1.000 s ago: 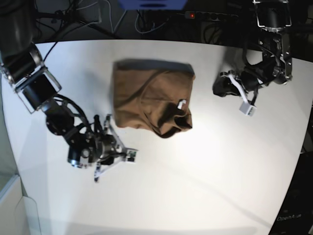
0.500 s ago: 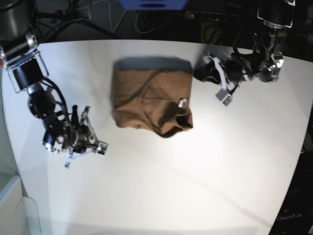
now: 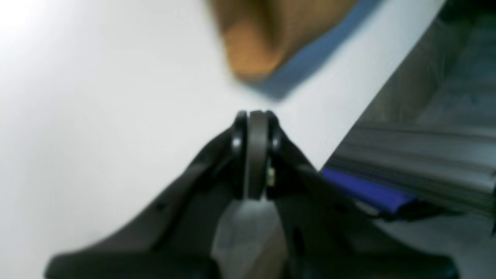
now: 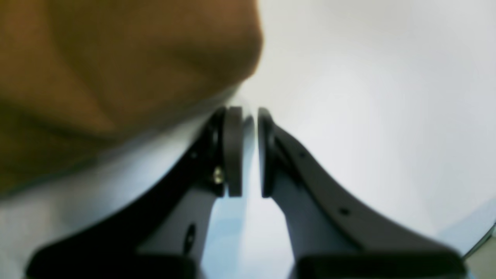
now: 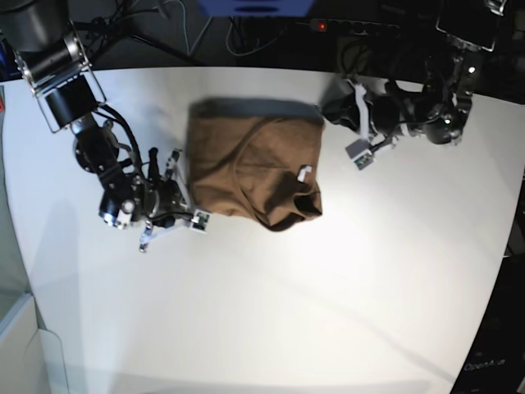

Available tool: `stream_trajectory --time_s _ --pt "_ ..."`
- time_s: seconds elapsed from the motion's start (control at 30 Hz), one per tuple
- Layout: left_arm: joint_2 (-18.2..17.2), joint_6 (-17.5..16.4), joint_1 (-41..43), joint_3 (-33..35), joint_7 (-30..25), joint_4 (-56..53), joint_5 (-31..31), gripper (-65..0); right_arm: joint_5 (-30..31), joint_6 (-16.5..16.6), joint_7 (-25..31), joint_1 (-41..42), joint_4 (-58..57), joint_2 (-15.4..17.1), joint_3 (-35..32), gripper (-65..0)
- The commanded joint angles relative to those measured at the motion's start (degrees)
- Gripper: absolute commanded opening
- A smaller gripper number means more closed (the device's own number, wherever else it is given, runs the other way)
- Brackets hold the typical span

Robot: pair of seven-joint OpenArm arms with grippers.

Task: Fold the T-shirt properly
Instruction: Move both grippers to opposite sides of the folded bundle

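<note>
Approach phase is judged to be in hand: the T-shirt (image 5: pixel 254 171) lies part-folded at upper centre of the base view on the table (image 5: pixel 328 312), collar and tag exposed. The right gripper (image 5: pixel 174 190) is seen at the cloth's left edge, jaws parted by a narrow gap, nothing grasped. The left gripper (image 5: pixel 338 111) sits just beside the upper right corner, jaws clenched on nothing. Next, an edge must be pinched on each side.
</note>
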Motion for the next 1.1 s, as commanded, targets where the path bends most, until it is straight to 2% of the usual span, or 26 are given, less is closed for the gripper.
stream_trajectory --time_s 0.0,0.2,0.3,0.37,0.5,0.67,0.8,0.87,1.0,1.07 --pt "0.4 1.8 0.6 0.9 5.2 -1.3 6.7 -62.8 0.4 -0.3 0.5 0.5 0.8 0.2 0.4 -59.5" --pt "6.2 1.8 -5.8 0.7 3.9 -9.4 6.7 -62.8 0.4 -0.3 0.2 -3.9 1.2 -0.6 0.5 -59.5" --pt "7.8 1.8 -9.0 0.7 1.3 -15.0 6.7 -62.8 0.4 -0.3 0.0 -7.2 2.3 -0.5 1.1 -59.5" --pt "8.8 1.8 -11.3 0.7 -1.1 -18.9 6.7 -62.8 0.4 -0.3 0.0 -9.9 3.5 -0.7 3.7 -59.5" --pt "9.3 1.8 -16.2 0.7 -2.9 -25.2 6.6 -62.8 0.4 -0.3 -0.1 -15.1 8.1 -0.8 7.9 -59.5" --pt "9.5 1.8 -21.4 0.6 -3.1 -27.9 6.6 -62.8 0.4 -0.3 -0.3 -20.4 13.2 -2.0 9.0 -59.5" --pt "9.6 1.8 -25.7 0.3 -3.1 -28.4 6.1 -62.8 0.4 -0.3 -1.1 -24.3 16.8 -4.9 8.9 -59.3" --pt "9.9 1.8 -26.7 -2.1 -3.1 -28.4 6.1 -63.0 0.4 -0.3 -1.4 -25.3 17.6 -6.3 8.8 -59.2" --pt "11.9 1.8 -26.9 -12.2 -3.2 -27.8 6.7 -63.0 0.4 -0.3 -1.4 -26.3 18.2 -8.7 8.6 -59.2" --pt "11.8 1.8 -26.9 -15.0 -2.6 -27.8 6.6 -63.0 0.4 -0.3 -1.4 -26.4 18.2 -9.2 8.6 -59.2"
